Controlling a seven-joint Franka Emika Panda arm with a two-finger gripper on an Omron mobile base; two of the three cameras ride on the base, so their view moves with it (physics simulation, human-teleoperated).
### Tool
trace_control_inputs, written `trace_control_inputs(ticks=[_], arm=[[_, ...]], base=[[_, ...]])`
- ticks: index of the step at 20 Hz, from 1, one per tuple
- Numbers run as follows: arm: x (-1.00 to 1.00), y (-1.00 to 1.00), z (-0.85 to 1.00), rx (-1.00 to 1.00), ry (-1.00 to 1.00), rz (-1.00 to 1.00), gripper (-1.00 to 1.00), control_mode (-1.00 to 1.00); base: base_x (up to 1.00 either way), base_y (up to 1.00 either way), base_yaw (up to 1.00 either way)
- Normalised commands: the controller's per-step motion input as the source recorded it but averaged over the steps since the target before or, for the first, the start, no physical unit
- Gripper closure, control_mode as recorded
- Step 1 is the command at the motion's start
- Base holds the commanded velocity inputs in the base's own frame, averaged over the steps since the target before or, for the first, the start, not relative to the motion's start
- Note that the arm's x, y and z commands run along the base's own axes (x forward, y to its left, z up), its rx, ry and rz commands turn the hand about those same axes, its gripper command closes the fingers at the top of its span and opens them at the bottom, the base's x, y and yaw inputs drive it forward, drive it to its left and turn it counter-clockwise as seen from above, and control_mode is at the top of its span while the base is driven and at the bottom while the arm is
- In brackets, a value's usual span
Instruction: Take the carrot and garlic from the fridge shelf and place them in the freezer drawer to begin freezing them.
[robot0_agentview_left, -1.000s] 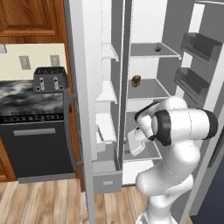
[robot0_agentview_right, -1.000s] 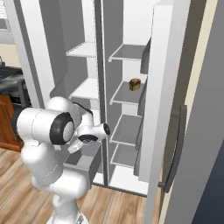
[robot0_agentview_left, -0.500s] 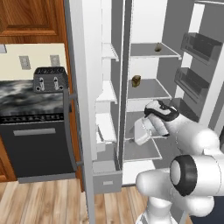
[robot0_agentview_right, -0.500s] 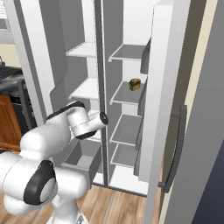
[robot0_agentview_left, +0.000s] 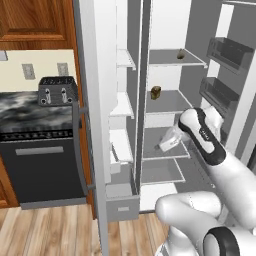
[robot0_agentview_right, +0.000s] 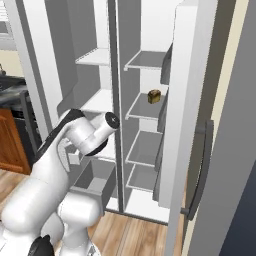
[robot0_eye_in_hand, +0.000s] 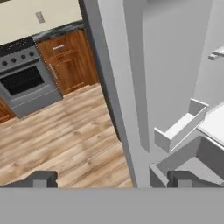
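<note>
My pincer (robot0_eye_in_hand: 109, 178) stands wide, its two dark fingertips (robot0_eye_in_hand: 40, 178) far apart along the bottom of the hand view with nothing between them. Past the right tip I look down into the freezer drawer (robot0_eye_in_hand: 192, 164) — pulled out, grey inside — with a small white door bin (robot0_eye_in_hand: 179, 129) just above it and wood floor (robot0_eye_in_hand: 65, 135) and a stove (robot0_eye_in_hand: 26, 83) off to the left. From the left base view the hand (robot0_agentview_left: 170, 142) sits in front of the lower fridge shelves. The garlic (robot0_agentview_left: 180, 55) rests on the top fridge shelf (robot0_agentview_left: 175, 59), well above the hand; a boxy tan-brown item (robot0_agentview_left: 156, 92) stands one shelf down. I cannot make out the carrot. The drawer (robot0_agentview_left: 122, 202) juts open at the freezer's foot.
</note>
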Motion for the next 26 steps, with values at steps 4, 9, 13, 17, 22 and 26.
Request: trace_control_inputs(ticks=[4,9,13,17,22,26], arm=[[-0.62,-0.03,0.37,0.00,0.19,-0.33,-1.00,-1.00],[-0.70,0.00,0.11,-0.05,0.19,-0.37,-1.00,-1.00],[-0.76,0.00,0.11,-0.06,0.16,-0.37,-1.00,-1.00],[-0.75,0.00,0.04,-0.03,0.12,-0.31,-1.00,-1.00],[-0.60,-0.01,0.00,0.00,0.12,-0.24,-1.00,-1.00],[-0.25,0.00,-0.09,-0.01,0.07,-0.11,-1.00,-1.00]], base=[[0.00,0.00,0.00],[0.00,0.00,0.00],[0.00,0.00,0.00],[0.00,0.00,0.00],[0.00,0.00,0.00],[0.00,0.00,0.00]])
